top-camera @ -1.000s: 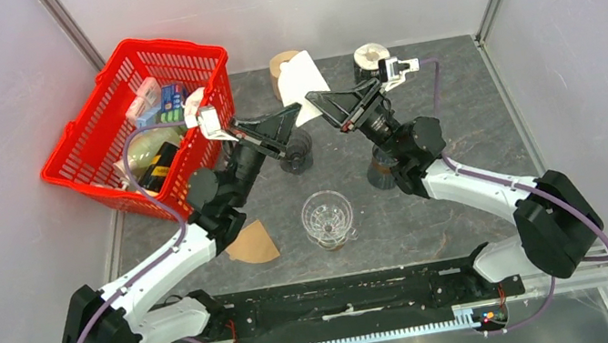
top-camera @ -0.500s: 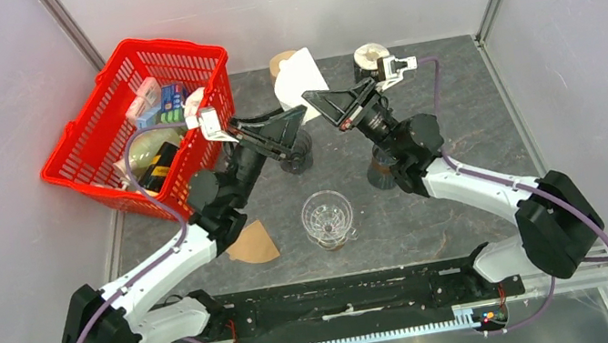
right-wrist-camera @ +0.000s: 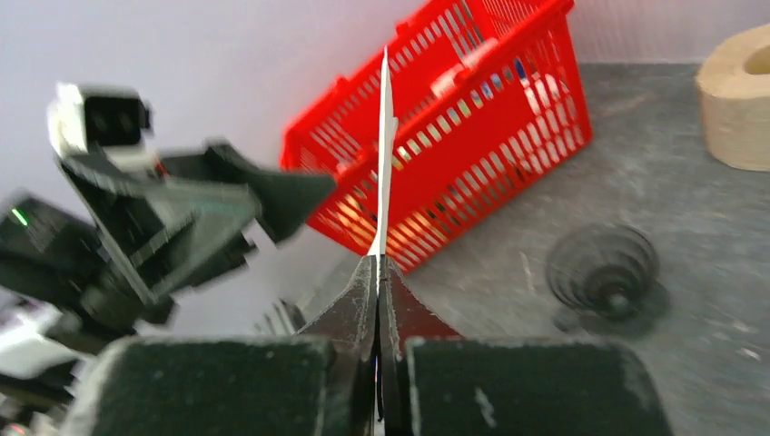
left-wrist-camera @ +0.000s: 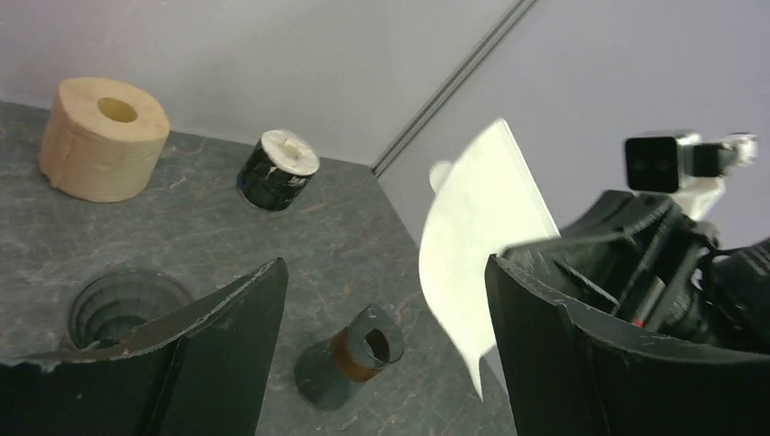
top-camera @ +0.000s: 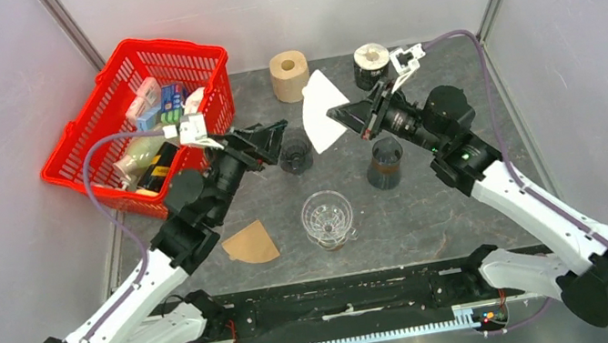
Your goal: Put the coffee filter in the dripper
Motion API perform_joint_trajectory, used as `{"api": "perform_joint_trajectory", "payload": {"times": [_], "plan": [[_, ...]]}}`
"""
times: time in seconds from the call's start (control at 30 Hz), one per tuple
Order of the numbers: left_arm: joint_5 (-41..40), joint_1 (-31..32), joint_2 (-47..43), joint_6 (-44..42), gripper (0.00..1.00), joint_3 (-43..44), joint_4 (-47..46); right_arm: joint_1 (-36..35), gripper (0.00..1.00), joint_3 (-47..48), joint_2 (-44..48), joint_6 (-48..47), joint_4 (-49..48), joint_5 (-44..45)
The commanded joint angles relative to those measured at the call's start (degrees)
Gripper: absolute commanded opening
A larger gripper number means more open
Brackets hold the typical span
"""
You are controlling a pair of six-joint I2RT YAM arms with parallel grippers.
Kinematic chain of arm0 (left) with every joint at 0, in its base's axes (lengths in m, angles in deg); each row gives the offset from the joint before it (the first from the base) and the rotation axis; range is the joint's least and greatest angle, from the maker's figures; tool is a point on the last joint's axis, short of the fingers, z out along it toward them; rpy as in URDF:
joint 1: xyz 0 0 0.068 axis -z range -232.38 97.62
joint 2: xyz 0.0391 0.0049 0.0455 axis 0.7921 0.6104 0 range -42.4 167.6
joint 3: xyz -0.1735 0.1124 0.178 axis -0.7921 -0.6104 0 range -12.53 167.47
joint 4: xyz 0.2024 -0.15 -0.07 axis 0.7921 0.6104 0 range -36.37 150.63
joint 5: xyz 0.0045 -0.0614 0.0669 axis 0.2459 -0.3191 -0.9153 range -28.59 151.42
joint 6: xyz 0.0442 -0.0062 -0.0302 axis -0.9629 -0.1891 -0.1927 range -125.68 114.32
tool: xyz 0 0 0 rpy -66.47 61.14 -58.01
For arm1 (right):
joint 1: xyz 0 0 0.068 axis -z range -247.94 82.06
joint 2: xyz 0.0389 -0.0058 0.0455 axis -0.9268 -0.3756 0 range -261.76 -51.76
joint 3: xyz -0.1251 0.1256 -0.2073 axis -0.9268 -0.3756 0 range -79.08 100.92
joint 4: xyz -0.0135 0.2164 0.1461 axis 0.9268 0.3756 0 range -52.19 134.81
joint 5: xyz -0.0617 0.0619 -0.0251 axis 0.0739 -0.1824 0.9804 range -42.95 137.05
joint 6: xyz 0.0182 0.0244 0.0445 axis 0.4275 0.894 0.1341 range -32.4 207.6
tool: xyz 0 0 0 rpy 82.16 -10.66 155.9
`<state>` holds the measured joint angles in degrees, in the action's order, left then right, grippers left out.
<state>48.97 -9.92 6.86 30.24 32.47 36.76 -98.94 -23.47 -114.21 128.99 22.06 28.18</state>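
Looking from above: pinching the white paper coffee filter (top-camera: 321, 113) by its edge in the tightly closed right gripper (top-camera: 339, 116), aloft beside the black ribbed dripper (top-camera: 295, 151); from the left wrist: leaving the left gripper (left-wrist-camera: 386, 271) gaping wide, holding nothing; from the right wrist: probably risking a slip from that thin bite, or a flat, unopened landing.
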Motion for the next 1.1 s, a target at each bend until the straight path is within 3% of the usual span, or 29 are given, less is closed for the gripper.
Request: {"api": "perform_joint_trajectory", "payload": {"times": [0.0,0.23,0.37,0.5,0.6,0.7,1.07], "plan": [[0.9,-0.8,4.6,-4.2,0.87,9.2,13.6,-0.1,0.0,2.3,4.8,-20.0,20.0,-4.8],[18.5,-3.8,9.5,-8.5,0.88,14.1,13.4,1.9,0.0,3.2,7.4,-24.9,24.6,-10.7],[32.4,-11.4,10.0,-8.0,0.89,13.2,10.8,5.2,0.0,5.2,6.3,-21.0,25.7,-15.7],[48.4,-20.0,13.1,-1.8,0.89,9.9,1.7,9.0,0.0,4.8,4.1,-14.7,20.6,-23.6],[57.5,-21.6,15.6,1.8,0.9,9.0,-6.0,11.3,0.0,4.2,0.6,-7.3,11.5,-32.3],[60.7,-21.6,16.5,3.6,0.92,8.0,-11.0,11.7,0.0,4.3,-1.8,-5.0,7.7,-35.1],[58.6,-21.4,19.8,6.6,0.93,7.9,-12.3,11.7,0.0,2.3,-2.9,2.6,-2.4,-40.0]]}}
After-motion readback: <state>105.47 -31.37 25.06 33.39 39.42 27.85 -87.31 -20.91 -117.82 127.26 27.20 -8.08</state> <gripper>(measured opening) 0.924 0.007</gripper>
